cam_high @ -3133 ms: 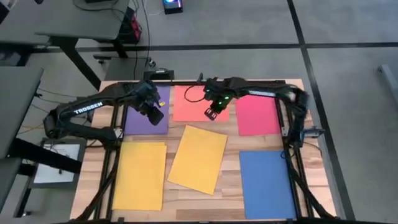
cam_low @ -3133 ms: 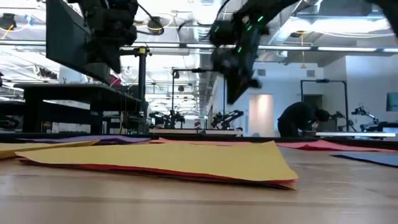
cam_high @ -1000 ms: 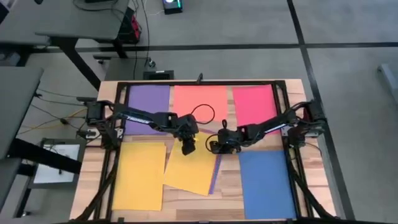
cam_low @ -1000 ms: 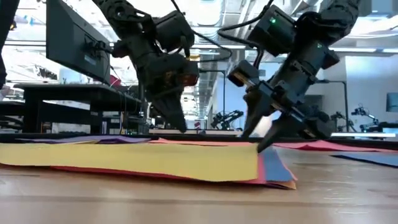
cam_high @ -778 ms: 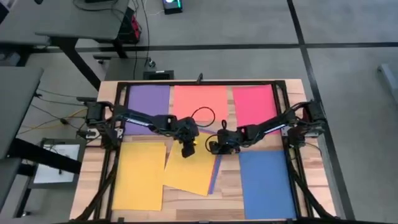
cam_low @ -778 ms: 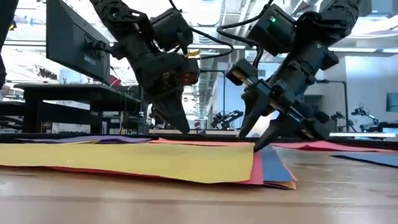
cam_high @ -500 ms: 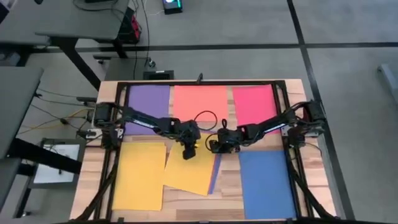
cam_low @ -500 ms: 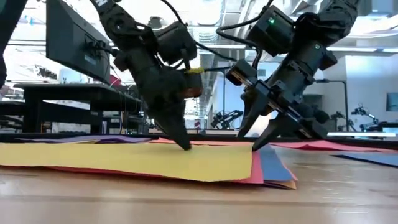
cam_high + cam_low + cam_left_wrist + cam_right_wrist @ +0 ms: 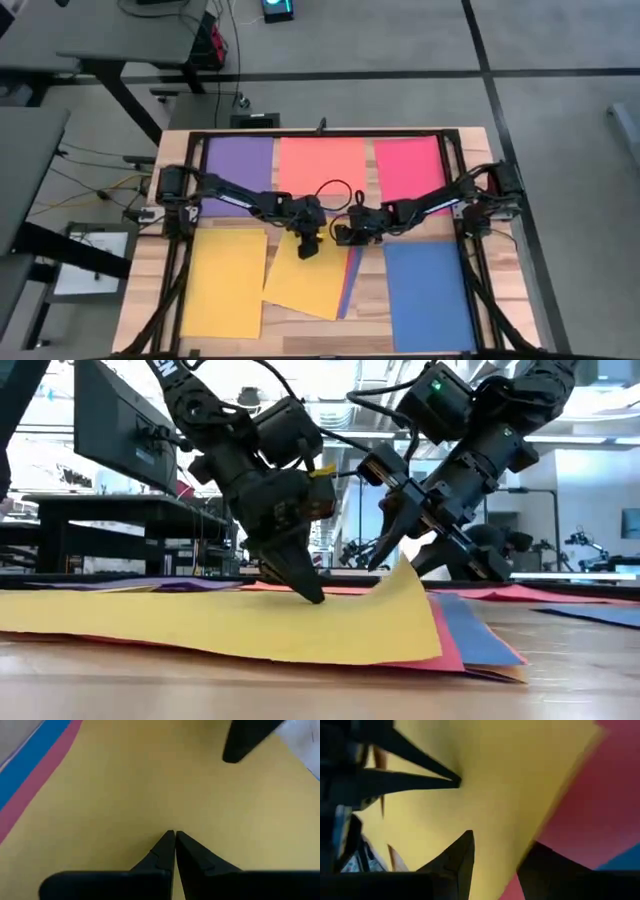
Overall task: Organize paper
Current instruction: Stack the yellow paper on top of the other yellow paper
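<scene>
- Nearest the table's front edge lie a flat yellow letter-size sheet (image 9: 223, 283) at front left and a flat blue sheet (image 9: 428, 294) at front right, each squared in its own place and, by my judgement, already sorted.
- Between them sits the unsorted mixed stack: a skewed yellow top sheet (image 9: 306, 283) over a pink-red sheet (image 9: 440, 644) and a blue sheet (image 9: 475, 634) whose edges fan out on the stack's right side.
- The left gripper (image 9: 308, 592) stands with its fingers closed to a point, pressing down on the top sheet near its far edge and pinning it.
- The right gripper (image 9: 400, 540) is just beside it at the far right corner, fingers apart and straddling the lifted yellow corner (image 9: 404, 574), which curls up between them; I cannot tell whether they pinch it.
- Along the far edge, purple (image 9: 239, 162), salmon-orange (image 9: 320, 161) and pink-red (image 9: 410, 170) sheets lie side by side, apparently placed.
- What seems left is separating the middle stack.
</scene>
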